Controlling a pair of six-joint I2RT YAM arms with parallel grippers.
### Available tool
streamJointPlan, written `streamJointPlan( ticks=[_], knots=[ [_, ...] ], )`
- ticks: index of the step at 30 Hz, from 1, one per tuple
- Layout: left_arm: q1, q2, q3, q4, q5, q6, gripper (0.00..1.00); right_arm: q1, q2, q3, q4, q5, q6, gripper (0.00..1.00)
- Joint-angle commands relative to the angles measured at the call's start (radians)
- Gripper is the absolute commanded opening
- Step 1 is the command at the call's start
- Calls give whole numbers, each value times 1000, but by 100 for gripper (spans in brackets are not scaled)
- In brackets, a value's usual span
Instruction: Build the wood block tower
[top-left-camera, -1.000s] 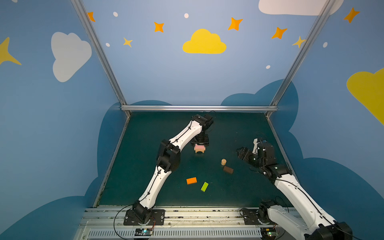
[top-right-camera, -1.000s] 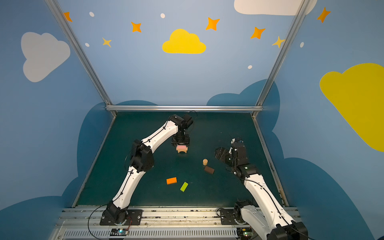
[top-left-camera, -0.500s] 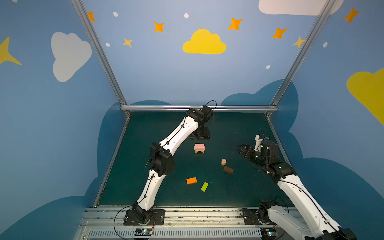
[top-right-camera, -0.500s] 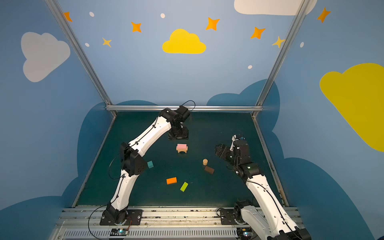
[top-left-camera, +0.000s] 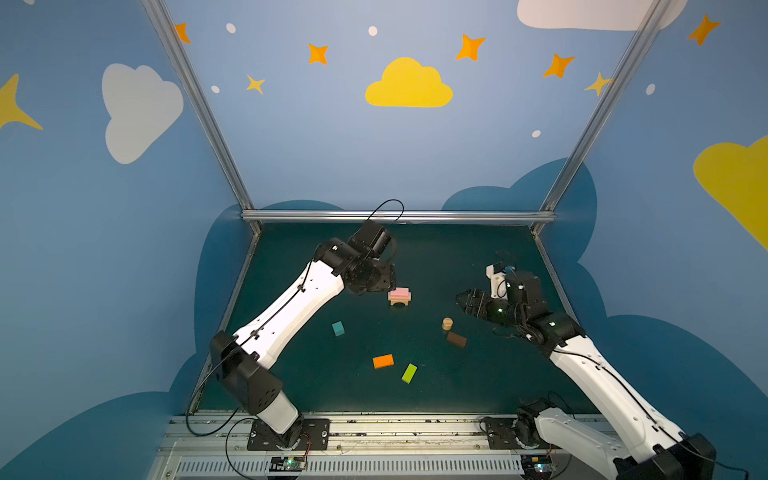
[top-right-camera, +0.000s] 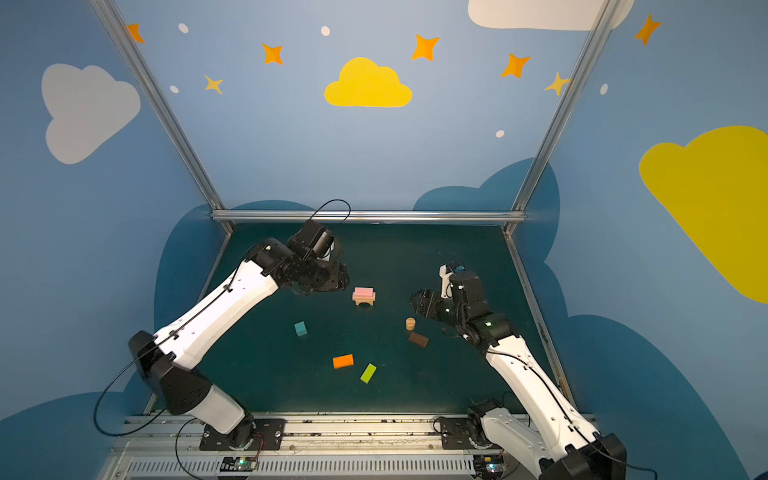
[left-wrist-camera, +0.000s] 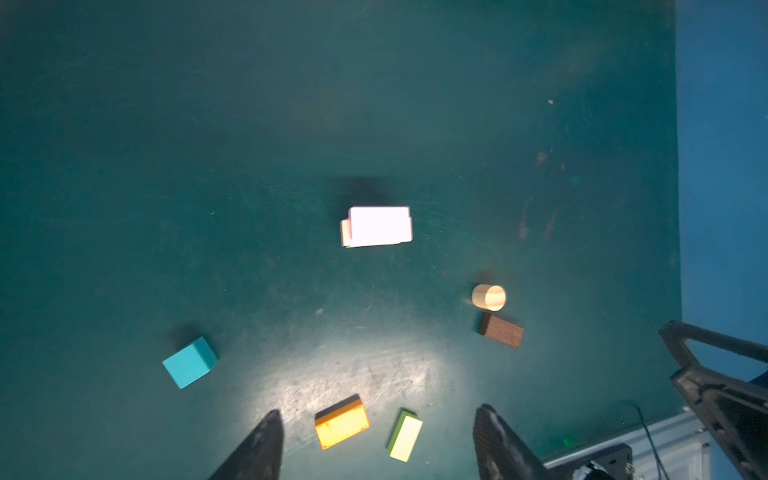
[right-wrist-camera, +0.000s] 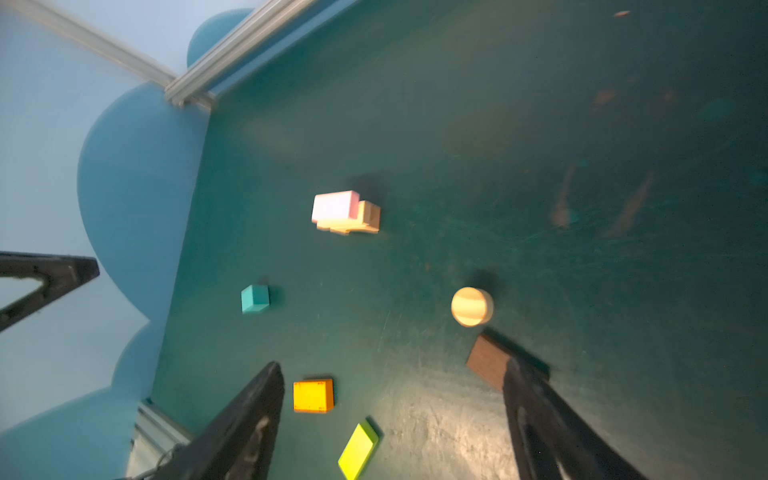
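**Between placements: a three-block stack is standing and both grippers are hanging empty.**

The wood block tower (top-left-camera: 400, 297) is sitting mid-desk (top-left-camera: 449, 257): tan arch (top-left-camera: 394, 303) at the base, tan plank (top-left-camera: 407, 297) across it, pink brick (top-left-camera: 398, 292) on top and sitting slightly off-centre. The left gripper (left-wrist-camera: 379, 411) is hovering just left of the tower, jaws spread with nothing between them. The right gripper (right-wrist-camera: 394, 363) is hanging to the tower's right, also spread and empty, over the tan short cylinder (top-left-camera: 447, 323) and dark brown brick (top-left-camera: 456, 339), which are lying just beside each other. The teal cube (top-left-camera: 338, 328), orange brick (top-left-camera: 382, 361) and lime green brick (top-left-camera: 409, 372) are lying loose towards the front. My reading is that the next block is being chosen and the right arm is best placed for it. The next move calls for straddling one block without nudging its neighbour, then a centred set-down on the pink brick.
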Motion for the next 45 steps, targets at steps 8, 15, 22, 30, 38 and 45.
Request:
streamJointPlan(
  ticks=[8, 15, 22, 30, 38, 45],
  knots=[
    [32, -373, -403, 201, -137, -29, 72, 343, 253, 164, -198, 221, 6, 81],
    [55, -549, -514, 188, -160, -17, 73, 533, 446, 294, -261, 360, 82, 83],
    [75, -608, -561, 170, -162, -16, 74, 542, 548, 371, -300, 370, 127, 83],
    [100, -595, -555, 173, -158, -7, 76, 469, 546, 356, -332, 439, 261, 84],
    [134, -565, -522, 147, -140, 41, 77, 419, 585, 408, -335, 415, 268, 83],
    [170, -596, -522, 121, -124, 73, 78, 479, 681, 491, -367, 352, 215, 79]
  ],
)
